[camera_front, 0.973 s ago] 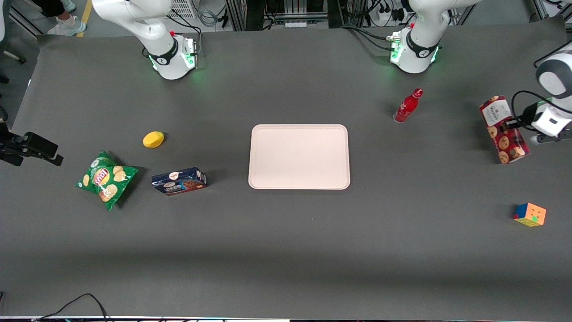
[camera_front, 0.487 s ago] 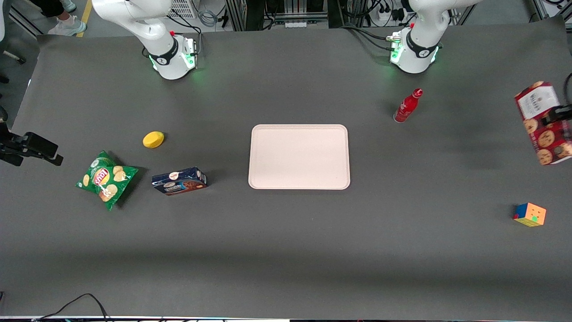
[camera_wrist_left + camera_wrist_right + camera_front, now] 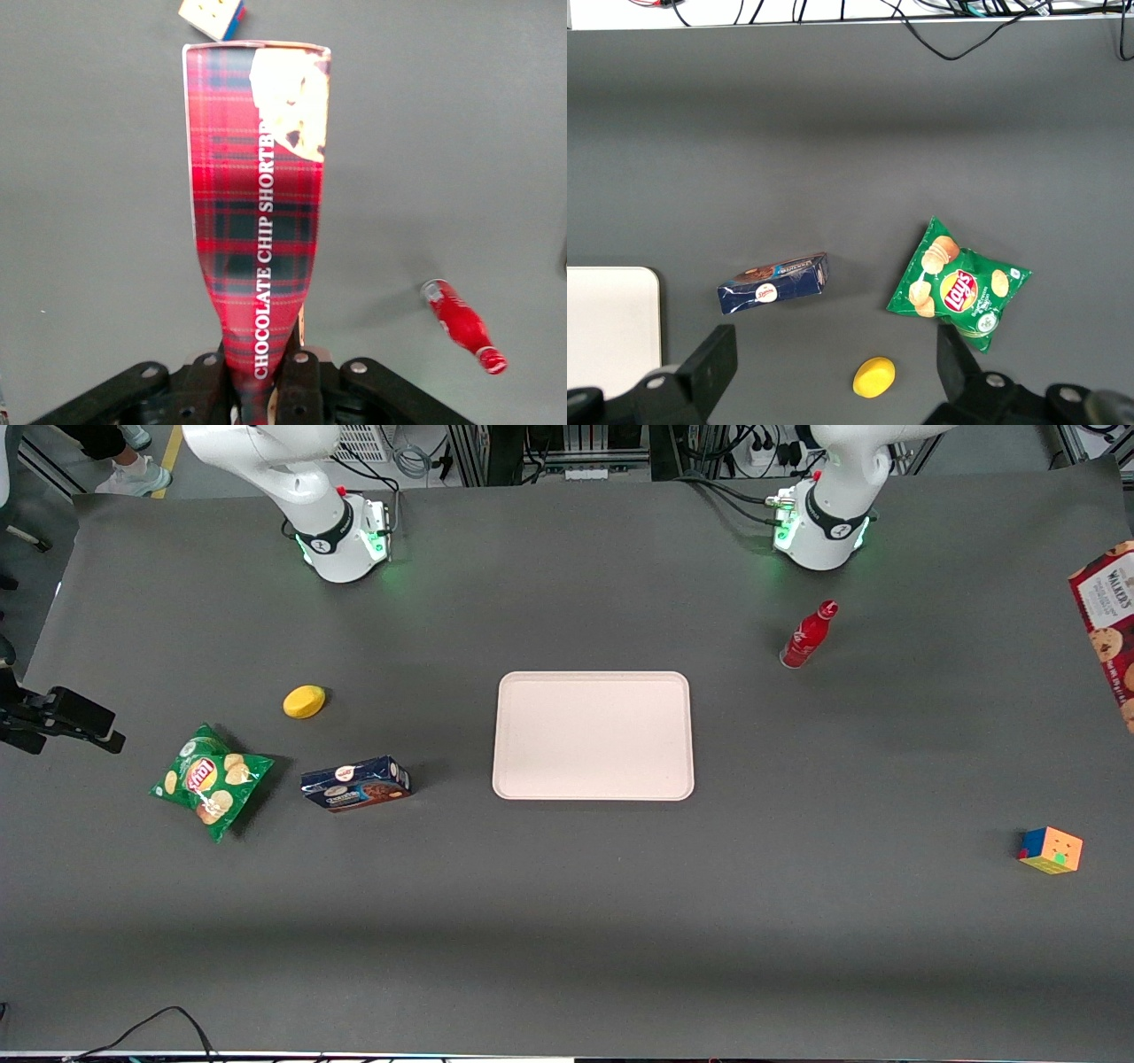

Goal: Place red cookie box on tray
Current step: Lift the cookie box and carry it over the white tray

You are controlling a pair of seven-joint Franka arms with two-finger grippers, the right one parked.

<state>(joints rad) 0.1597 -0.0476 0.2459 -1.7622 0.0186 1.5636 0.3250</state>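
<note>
Red cookie box (image 3: 257, 204): long narrow dark-red tartan carton, white "CHOCOLATE CHIP SHORTB…" lettering along one face, cookie picture near its free end; the front view catches only part of it at the working arm's end of the table, showing a white label panel and cookie pictures, cut off by the frame edge. It is held up off the table, well apart from the tray (image 3: 593, 735), which is pale pink-beige, flat, low-rimmed, with nothing on it. The gripper (image 3: 262, 376) is clamped on the box's upper side, carton pinched in where the fingers (image 3: 299, 376) squeeze it; only the left wrist view shows this gripper, the front view does not. Left wrist view also shows the table below the box, with the red bottle (image 3: 462, 325) and one corner of the puzzle cube (image 3: 213, 16). Front view has the red bottle standing, nearer the working arm's end than the tray, and the cube nearer the front camera than the bottle. Toward the parked arm's end from the tray: blue cookie box (image 3: 355, 783), green chip bag (image 3: 210, 779), yellow lemon-like object (image 3: 304, 701); the right wrist view shows these three plus a tray corner. Counts: one red cookie box, one tray, one bottle, one cube, one blue box, one chip bag, one yellow object.
</note>
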